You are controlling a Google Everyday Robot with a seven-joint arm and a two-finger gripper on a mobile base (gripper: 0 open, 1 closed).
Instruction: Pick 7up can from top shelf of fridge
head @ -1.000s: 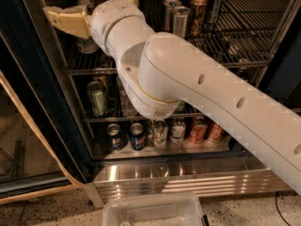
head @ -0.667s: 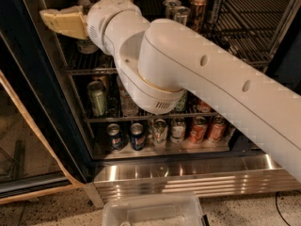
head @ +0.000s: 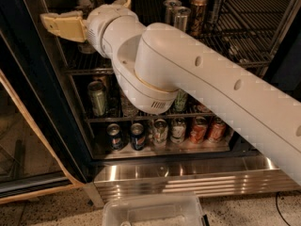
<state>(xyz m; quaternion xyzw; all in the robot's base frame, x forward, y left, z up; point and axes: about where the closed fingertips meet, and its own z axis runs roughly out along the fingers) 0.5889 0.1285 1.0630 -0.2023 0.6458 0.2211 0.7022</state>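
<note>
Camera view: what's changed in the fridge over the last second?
The gripper has eased a little left and down at the left end of the top shelf, the arm shifting with it. Nothing is visibly taken hold of or let go; the 7up can cannot be made out behind the arm. The fridge, its lower cans and the floor bin stayed put.

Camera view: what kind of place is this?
Likely a shop or office pantry: a display fridge with wire racks full of drink cans. The gripper is at the left end of the top shelf.
</note>
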